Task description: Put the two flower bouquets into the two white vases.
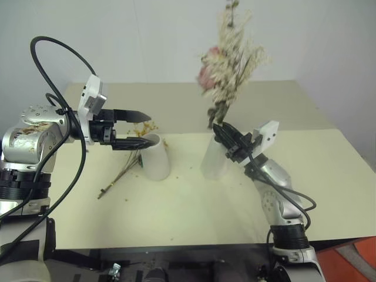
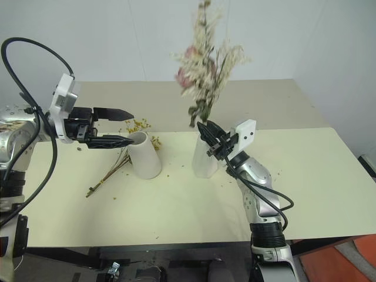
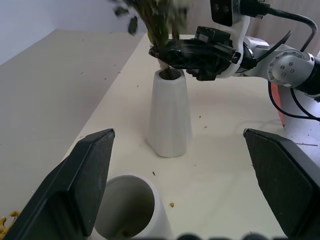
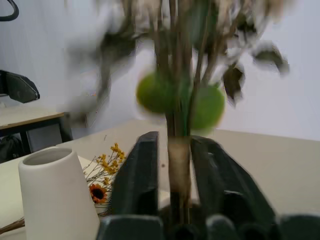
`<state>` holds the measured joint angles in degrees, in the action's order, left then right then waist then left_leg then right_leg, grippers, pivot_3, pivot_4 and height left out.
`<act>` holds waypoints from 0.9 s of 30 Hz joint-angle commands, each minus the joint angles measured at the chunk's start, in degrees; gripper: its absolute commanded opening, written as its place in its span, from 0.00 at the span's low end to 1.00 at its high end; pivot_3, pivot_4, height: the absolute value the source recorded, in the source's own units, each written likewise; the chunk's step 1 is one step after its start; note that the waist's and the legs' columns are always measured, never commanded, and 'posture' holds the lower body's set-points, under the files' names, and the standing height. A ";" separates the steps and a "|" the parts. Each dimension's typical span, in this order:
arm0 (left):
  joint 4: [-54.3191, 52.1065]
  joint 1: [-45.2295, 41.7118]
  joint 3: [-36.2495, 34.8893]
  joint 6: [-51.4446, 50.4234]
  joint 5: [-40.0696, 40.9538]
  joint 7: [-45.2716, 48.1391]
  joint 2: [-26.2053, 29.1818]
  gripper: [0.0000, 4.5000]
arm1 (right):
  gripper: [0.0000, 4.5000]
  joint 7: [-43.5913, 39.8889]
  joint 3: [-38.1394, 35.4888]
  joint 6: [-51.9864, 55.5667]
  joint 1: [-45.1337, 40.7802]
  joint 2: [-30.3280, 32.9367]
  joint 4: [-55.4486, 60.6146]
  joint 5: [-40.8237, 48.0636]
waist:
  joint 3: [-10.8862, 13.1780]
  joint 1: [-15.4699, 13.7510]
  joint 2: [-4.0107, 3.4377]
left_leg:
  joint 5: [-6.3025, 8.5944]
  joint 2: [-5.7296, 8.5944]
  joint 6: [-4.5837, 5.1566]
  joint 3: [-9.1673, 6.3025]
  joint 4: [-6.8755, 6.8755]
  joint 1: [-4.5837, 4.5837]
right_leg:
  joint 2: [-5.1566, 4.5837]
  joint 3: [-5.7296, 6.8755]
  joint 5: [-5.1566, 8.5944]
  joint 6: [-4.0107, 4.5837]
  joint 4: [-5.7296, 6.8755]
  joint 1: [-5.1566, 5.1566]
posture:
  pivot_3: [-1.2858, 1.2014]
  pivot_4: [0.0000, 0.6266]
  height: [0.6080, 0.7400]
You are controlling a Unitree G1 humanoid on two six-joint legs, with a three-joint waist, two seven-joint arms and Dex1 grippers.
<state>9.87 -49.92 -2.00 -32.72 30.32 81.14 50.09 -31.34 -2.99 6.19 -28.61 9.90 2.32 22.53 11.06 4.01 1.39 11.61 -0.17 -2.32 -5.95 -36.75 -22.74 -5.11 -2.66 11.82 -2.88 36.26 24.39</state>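
Nearest the viewer, the right gripper (image 1: pixel 220 129) reaches up from the worktop's (image 1: pixel 176 217) front edge and meets the fuller bouquet (image 1: pixel 229 64) low on its stems, directly above the mouth of the right vase (image 1: pixel 214 160). Holding low on the stems keeps the white sprays, green leaves and pink rose clear overhead while the stem ends go down into the narrow opening; the left wrist view shows them already inside the mouth. The stems lie between the two black fingers (image 4: pixel 142 175). They are clamped, not merely bracketed. The bouquet stands roughly upright, leaning slightly back, which suggests that the vase rim now takes part of its weight.

On the robot's left, the left gripper (image 1: pixel 144 129) hovers level above the left vase (image 1: pixel 155 160) with its fingers (image 3: pixel 82 180) spread wide and grasping nothing. It is probably waiting in that spot so as to be ready for the second insertion. This vase looks empty, and it stands near the right vase but apart from it.

Beside the left vase, on its outer side, the sparse bouquet (image 1: pixel 120 173) lies flat on the worktop. Its thin brown stems point toward the front edge and its yellow-orange blooms lie behind the vase. By this reading, one bouquet is nearly seated and the other is not yet picked up.
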 commanded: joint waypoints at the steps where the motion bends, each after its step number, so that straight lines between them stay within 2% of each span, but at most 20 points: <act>1: -0.15 -2.04 -0.79 0.65 -0.24 0.21 0.62 1.00 | 0.57 0.53 -0.54 -1.76 -0.64 0.20 3.32 0.03 | 0.00 0.00 0.00 | 0.00 0.00 0.00 0.00 0.00 0.00 | 0.00 0.00 0.00 0.00 0.00 0.00 | 0.52 0.24 1.00; 6: -0.94 -1.54 -1.24 0.35 0.01 0.06 1.10 1.00 | 0.97 0.56 -2.00 0.98 1.48 3.06 8.37 1.55 | 0.00 -0.05 0.00 | 0.00 0.00 0.00 0.00 0.00 -0.01 | 0.00 0.00 0.00 -0.01 -0.02 0.00 | 0.52 0.24 1.00; 7: -1.21 -1.35 -1.41 0.24 0.12 0.05 1.29 1.00 | 1.00 0.39 -2.53 1.83 2.36 4.13 9.98 2.23 | 0.00 -0.12 0.00 | 0.00 0.00 0.00 0.00 0.00 -0.01 | 0.00 0.00 0.00 0.00 -0.02 0.00 | 0.52 0.24 1.00; 12: -2.55 0.54 -2.77 -0.44 0.70 -0.74 2.65 1.00 | 1.00 -3.30 -4.61 8.92 7.61 13.16 17.23 6.01 | 0.00 -0.36 0.01 | 0.00 0.01 0.00 0.00 -0.01 -0.02 | -0.02 0.01 0.18 -0.29 -0.05 -0.04 | 0.52 0.24 1.00; 16: -3.67 3.57 -4.73 -1.18 1.07 -2.31 4.18 1.00 | 1.00 -6.99 -6.50 12.98 9.40 19.81 18.81 9.24 | 0.00 -0.05 0.00 | 0.00 -0.01 0.00 0.00 -0.01 0.03 | 0.00 -0.01 0.27 -0.43 -0.04 -0.06 | 0.52 0.24 1.00; 18: -4.56 7.43 -6.67 -1.63 0.07 -4.61 6.08 1.00 | 1.00 -12.97 -7.61 15.51 9.87 25.30 18.39 11.83 | 0.00 0.11 0.00 | 0.00 -0.01 0.00 0.03 0.00 0.08 | -0.01 -0.05 0.29 -0.44 -0.03 -0.08 | 0.52 0.24 1.00; 22: -7.52 14.74 -9.59 -3.52 -1.44 -8.53 10.26 1.00 | 1.00 -21.37 -7.79 17.38 9.16 31.93 17.44 15.19 | 0.00 -0.02 0.01 | 0.01 -0.06 0.02 0.05 0.02 0.11 | 0.03 -0.04 0.33 -0.40 -0.05 -0.10 | 0.52 0.24 1.00; 27: -12.73 24.66 -12.88 -8.78 -3.24 -13.42 16.12 1.00 | 1.00 -28.42 -7.10 17.69 6.86 35.03 16.22 17.24 | 0.01 -0.22 0.03 | 0.01 -0.07 0.01 0.06 0.02 0.12 | 0.01 -0.04 0.34 -0.42 -0.08 -0.13 | 0.52 0.24 1.00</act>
<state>-0.19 -26.09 -12.63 -39.89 28.03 69.51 64.14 -57.79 -9.57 23.91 -20.20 44.17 17.83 37.99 11.07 3.79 1.42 11.62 -0.25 -2.31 -5.90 -36.73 -22.62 -5.10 -2.68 12.16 -3.30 36.18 24.26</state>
